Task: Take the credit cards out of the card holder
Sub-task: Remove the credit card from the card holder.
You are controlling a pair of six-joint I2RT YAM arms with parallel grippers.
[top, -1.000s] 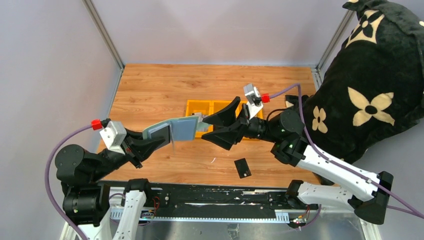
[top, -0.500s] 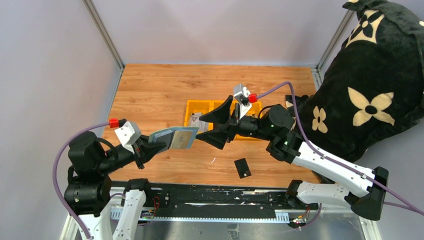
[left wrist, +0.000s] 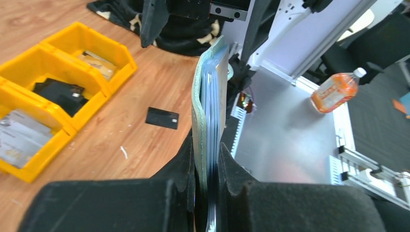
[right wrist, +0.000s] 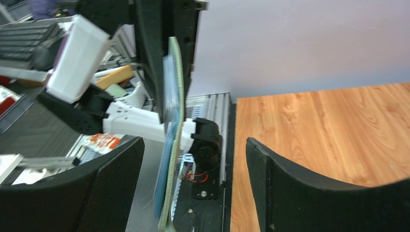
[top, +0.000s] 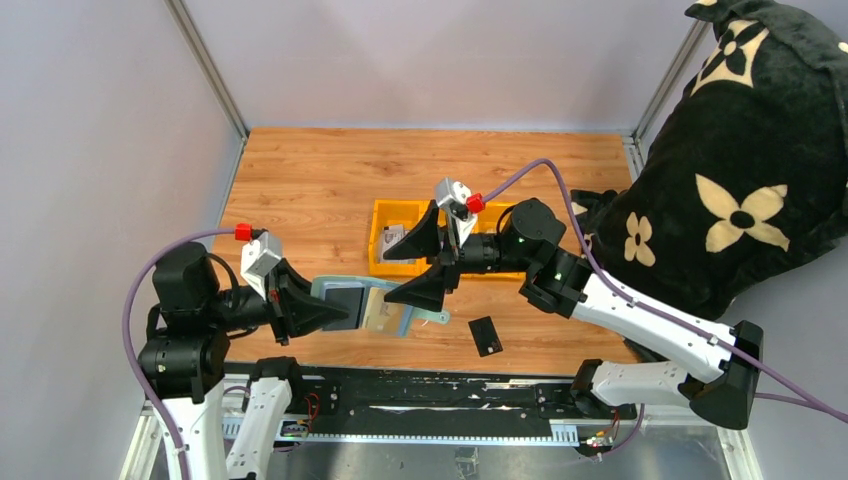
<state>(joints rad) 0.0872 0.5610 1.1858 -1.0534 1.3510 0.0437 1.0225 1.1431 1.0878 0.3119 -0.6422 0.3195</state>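
Note:
My left gripper (top: 335, 308) is shut on the pale grey-green card holder (top: 372, 306), held on edge above the table's near edge. In the left wrist view the holder (left wrist: 211, 92) stands clamped between the fingers of my left gripper (left wrist: 207, 147), with blue-grey inner layers showing. My right gripper (top: 386, 280) is open, its jaws either side of the holder's free end. In the right wrist view the holder (right wrist: 173, 101) hangs between the spread fingers of my right gripper (right wrist: 193, 145), nearer the left one. A black credit card (top: 485, 335) lies on the wood and also shows in the left wrist view (left wrist: 162, 117). A silvery card (top: 393, 237) lies in a bin.
A row of yellow bins (top: 395, 205) stands mid-table; one holds flat black cards (left wrist: 58, 92). A big black plush with cream flowers (top: 740, 150) fills the right side. The black base rail (top: 420, 395) runs along the near edge. An orange bottle (left wrist: 336, 89) lies beyond the table.
My left gripper has drawn the card holder down and toward the near edge, slightly right. My right gripper has moved leftward, still open. The black card has not moved.

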